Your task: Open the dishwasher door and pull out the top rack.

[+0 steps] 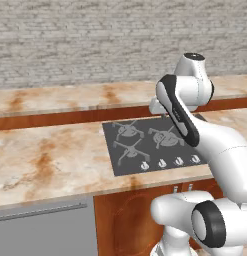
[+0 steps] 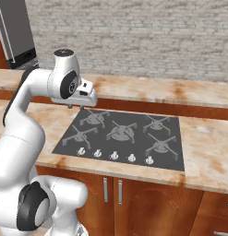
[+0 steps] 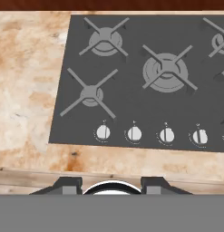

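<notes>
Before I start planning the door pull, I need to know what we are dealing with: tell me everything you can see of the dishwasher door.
The dishwasher door shows in the left base view as a flat grey metal-looking panel at the lower left, under the marble-patterned counter. A long pale horizontal bar handle runs across its top. It stands upright and shut, flush beside the reddish-brown cabinet. Nothing touches it.
</notes>
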